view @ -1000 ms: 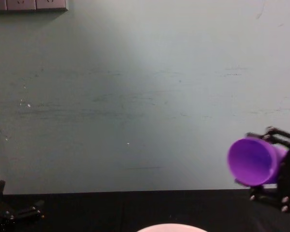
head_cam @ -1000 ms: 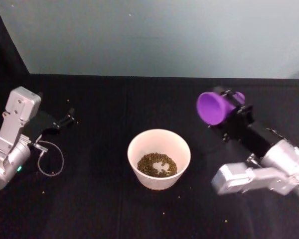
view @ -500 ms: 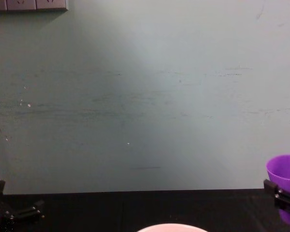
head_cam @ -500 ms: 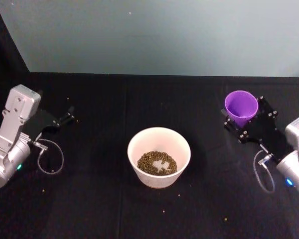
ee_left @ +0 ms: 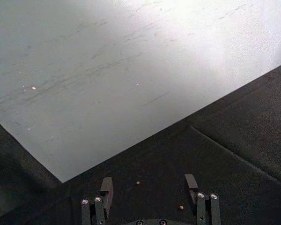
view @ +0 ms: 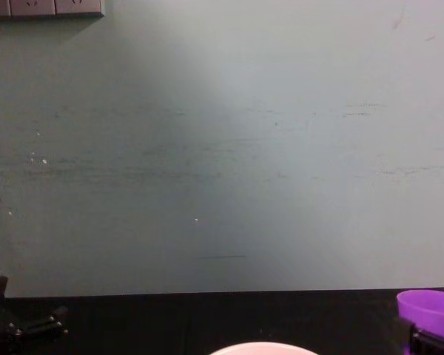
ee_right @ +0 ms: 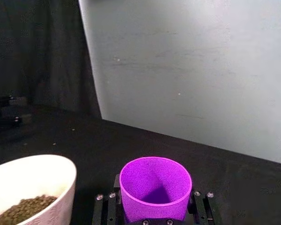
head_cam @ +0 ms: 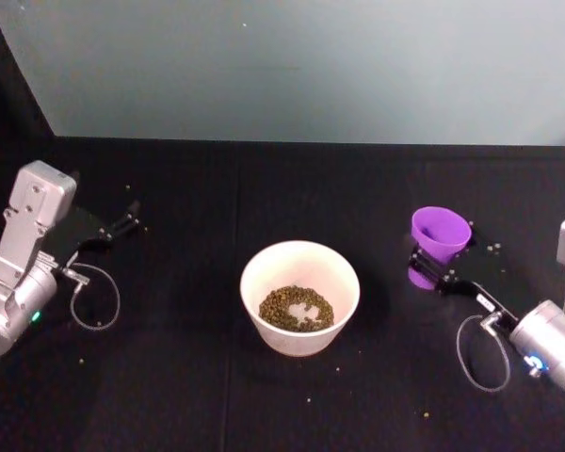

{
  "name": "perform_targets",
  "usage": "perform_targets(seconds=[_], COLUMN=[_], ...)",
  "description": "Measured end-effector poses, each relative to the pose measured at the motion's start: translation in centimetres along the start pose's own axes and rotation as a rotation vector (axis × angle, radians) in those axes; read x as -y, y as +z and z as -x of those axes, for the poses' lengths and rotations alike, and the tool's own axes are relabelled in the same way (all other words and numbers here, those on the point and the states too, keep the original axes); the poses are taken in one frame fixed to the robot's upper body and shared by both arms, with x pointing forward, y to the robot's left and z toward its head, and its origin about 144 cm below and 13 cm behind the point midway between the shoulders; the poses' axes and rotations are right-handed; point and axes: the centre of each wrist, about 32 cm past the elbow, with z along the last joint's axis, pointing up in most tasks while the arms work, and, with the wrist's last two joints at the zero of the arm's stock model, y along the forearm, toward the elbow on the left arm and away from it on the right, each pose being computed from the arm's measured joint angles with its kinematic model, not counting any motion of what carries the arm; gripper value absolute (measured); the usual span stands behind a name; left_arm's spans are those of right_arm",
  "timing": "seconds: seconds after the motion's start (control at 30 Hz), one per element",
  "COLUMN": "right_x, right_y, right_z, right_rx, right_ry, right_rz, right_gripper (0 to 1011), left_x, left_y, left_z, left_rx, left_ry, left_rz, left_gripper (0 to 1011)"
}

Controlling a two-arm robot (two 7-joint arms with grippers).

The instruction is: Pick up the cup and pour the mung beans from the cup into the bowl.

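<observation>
The left gripper (head_cam: 122, 226) is parked at the table's left, its fingers spread with nothing between them. The bowl (head_cam: 300, 298) sits at centre, with the mung beans (head_cam: 297, 310) heaped inside. To its right, the cup (head_cam: 437, 243) is clasped by the right gripper (head_cam: 431, 271), low over the black table (head_cam: 217, 395). If the hold is let go before the base is settled, the cup may be tipped over. Its long axis is held upright, mouth up.
</observation>
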Motion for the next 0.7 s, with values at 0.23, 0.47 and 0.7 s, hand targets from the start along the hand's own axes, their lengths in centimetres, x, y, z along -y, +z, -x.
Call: perform_targets(seconds=[0.23, 0.47, 0.7], right_x=[-0.2, -0.5, -0.5], right_y=[-0.9, -1.6, -1.9], right_z=[0.1, -0.1, -0.1], right_rx=[-0.016, 0.01, 0.035], right_ry=[0.042, 0.06, 0.065], right_rz=[0.006, 0.028, 0.038], right_gripper=[750, 749, 749], left_x=[0.0, 0.0, 0.0], left_y=[0.0, 0.0, 0.0], left_z=[0.0, 0.0, 0.0], left_rx=[0.0, 0.0, 0.0], left_ry=[0.0, 0.0, 0.0], left_rz=[0.0, 0.0, 0.0], left_gripper=[1000, 1000, 1000])
